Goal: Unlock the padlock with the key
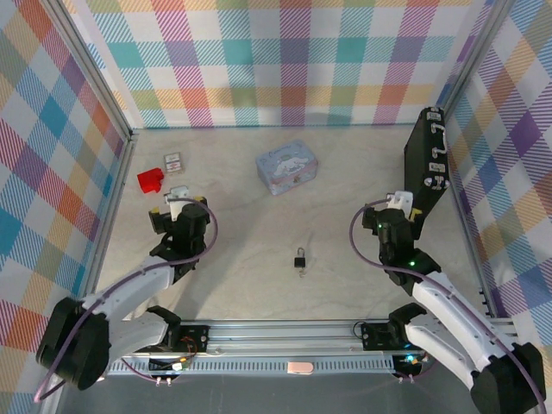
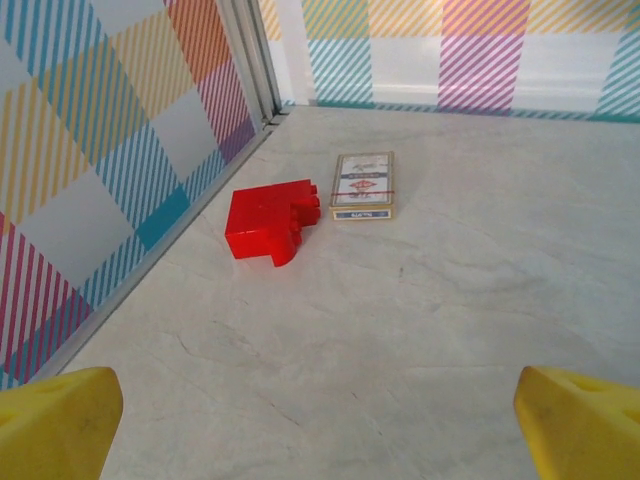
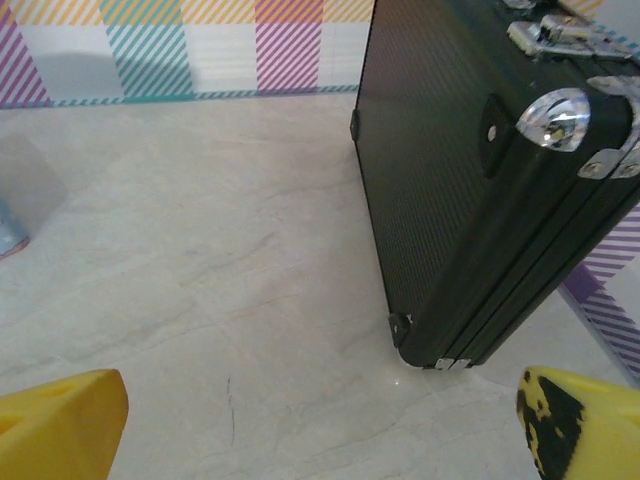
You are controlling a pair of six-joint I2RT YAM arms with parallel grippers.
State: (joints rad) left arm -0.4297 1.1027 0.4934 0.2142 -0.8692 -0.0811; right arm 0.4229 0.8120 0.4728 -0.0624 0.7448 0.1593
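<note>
The padlock [image 1: 299, 260], tiny and black with a thin shackle at its far end, lies on the table midway between the two arms. A small silvery bit that looks like the key [image 1: 302, 272] sticks out of its near end. The shackle is too small to tell whether it is locked. My left gripper [image 1: 177, 198] stands open well to the padlock's left, its yellow fingertips [image 2: 60, 420] wide apart over bare table. My right gripper [image 1: 401, 200] is open too, far right of the padlock, with nothing between its fingertips [image 3: 60, 425].
A red block [image 2: 270, 222] and a small card deck [image 2: 362, 185] lie ahead of the left gripper near the left wall. A pale blue tin [image 1: 286, 166] sits at the back centre. A big black case [image 3: 470, 170] stands upright just ahead of the right gripper.
</note>
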